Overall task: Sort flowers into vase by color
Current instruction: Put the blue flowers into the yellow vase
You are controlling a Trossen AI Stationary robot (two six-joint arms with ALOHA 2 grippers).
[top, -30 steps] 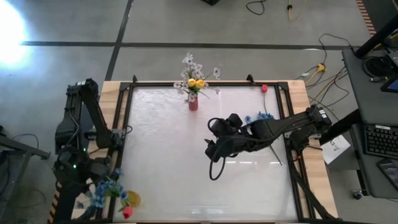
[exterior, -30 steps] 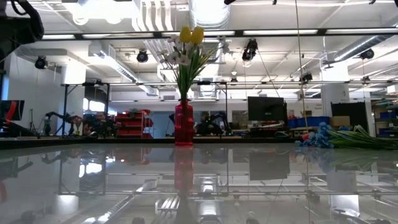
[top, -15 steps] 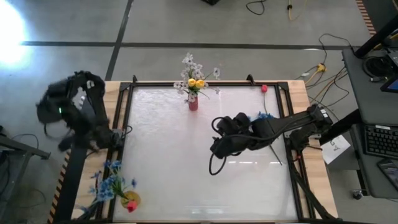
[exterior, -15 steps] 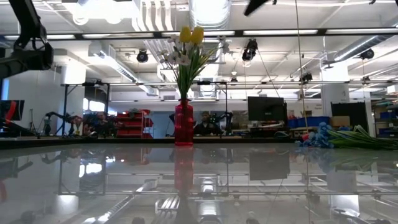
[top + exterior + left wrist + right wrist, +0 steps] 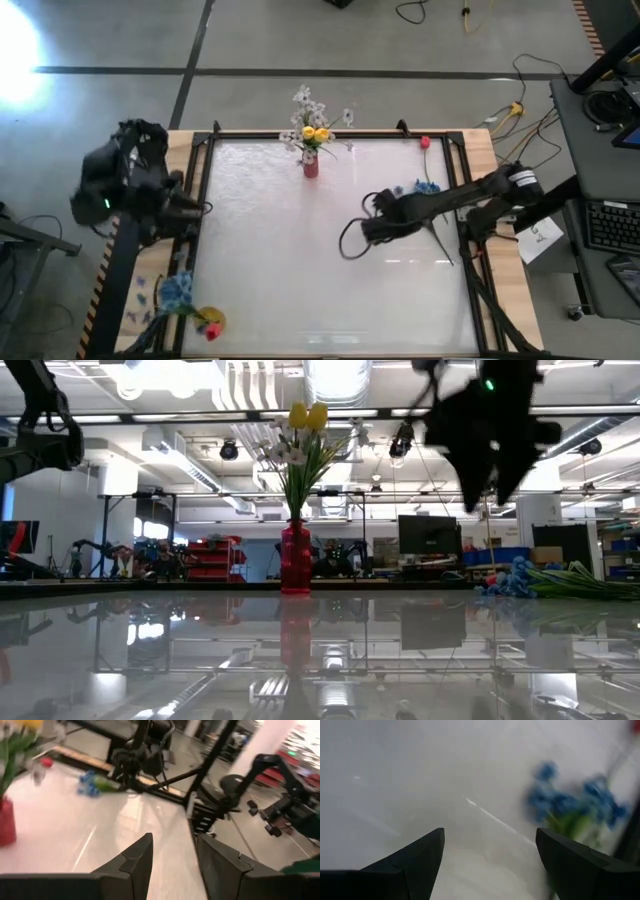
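A red vase (image 5: 311,166) with yellow buds and white sprays stands near the table's far edge and also shows in the low view (image 5: 295,557). Blue flowers (image 5: 414,188) lie on the table at the right, a pink-red bud (image 5: 425,142) beyond them. More blue flowers (image 5: 176,293) and a pink-red bud (image 5: 211,331) lie off the near left corner. My right gripper (image 5: 375,232) hovers open and empty over the table, left of the right-hand blue flowers (image 5: 570,805). My left gripper (image 5: 170,190) is open and empty at the left edge, facing across the table (image 5: 175,865).
A black frame (image 5: 330,134) runs round the glossy white tabletop. A dark cable loop (image 5: 348,243) hangs from my right arm. A yellow thing (image 5: 214,319) lies beside the near-left flowers. A desk with a keyboard (image 5: 608,225) stands off to the right.
My left gripper has risen from the flowers at the near left corner, gone toward the far edge and turned to face across the table. My right gripper has moved toward the table's right edge, nearer the blue flowers, and has come down into the low view.
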